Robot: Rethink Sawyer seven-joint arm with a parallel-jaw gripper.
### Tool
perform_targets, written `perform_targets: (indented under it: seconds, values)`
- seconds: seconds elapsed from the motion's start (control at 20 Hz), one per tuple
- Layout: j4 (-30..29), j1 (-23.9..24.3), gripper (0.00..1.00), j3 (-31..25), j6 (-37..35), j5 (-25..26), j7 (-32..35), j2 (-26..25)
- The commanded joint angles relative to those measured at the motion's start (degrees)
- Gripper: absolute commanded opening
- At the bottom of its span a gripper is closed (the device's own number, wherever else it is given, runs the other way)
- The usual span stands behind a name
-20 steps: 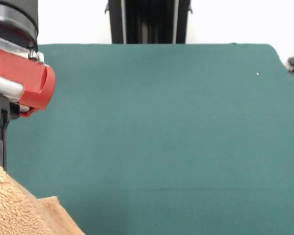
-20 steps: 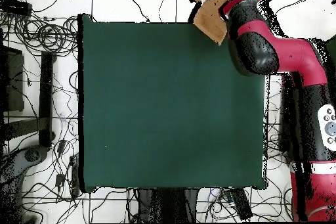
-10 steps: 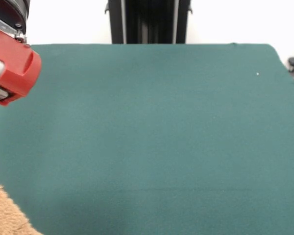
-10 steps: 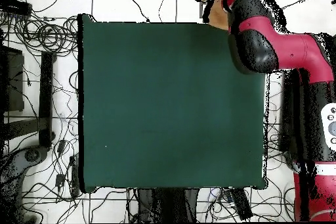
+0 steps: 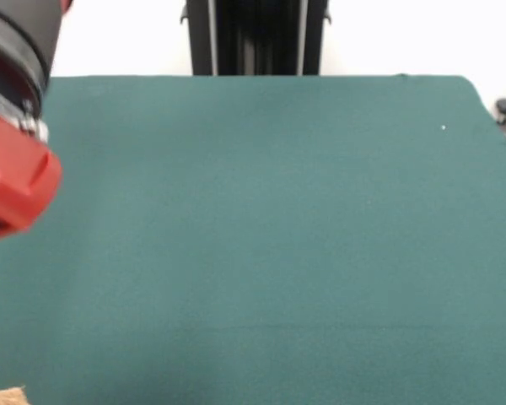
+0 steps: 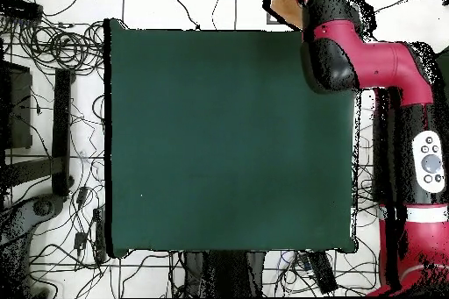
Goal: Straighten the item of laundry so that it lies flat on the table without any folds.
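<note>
Tan-orange towel held up off green tabletop: small scrap shows at tabletop's corner beside red arm, rest hidden or hanging past edge. Hand not visible under arm; grip closed on towel. Step in hand, judged: carrying towel, nothing laid flat yet. Next move calls for bringing towel toward tabletop's middle, then spreading it without folds.

One camera is looking low across the table toward its far edge; another is looking straight down, taking in the whole table
</note>
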State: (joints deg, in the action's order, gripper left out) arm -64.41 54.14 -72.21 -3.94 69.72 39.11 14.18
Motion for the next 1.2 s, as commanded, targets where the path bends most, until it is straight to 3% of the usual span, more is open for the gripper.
perform_targets:
  seconds: [0.05, 0.2, 0.3, 0.45, 0.85, 1.05, 1.2]
  values:
    - [2.9, -5.6, 0.0, 2.9, 4.1, 7.9, 7.9, -3.9]
    - [3.0, -5.8, 0.0, 3.0, 3.2, 7.8, 7.4, -4.5]
    - [3.0, -5.7, 0.0, 3.2, -1.1, 4.1, 3.0, -5.4]
    - [4.1, -8.4, 0.0, 8.0, 0.2, 3.0, 9.4, -2.9]
    - [1.9, -21.7, 0.0, 33.2, 1.7, -3.3, 30.4, 6.1]
    - [-1.7, -25.2, 0.0, 39.8, 0.7, -7.7, 33.8, 8.0]
    - [-2.7, -29.5, 0.0, 46.8, 4.2, -11.5, 36.5, 7.8]
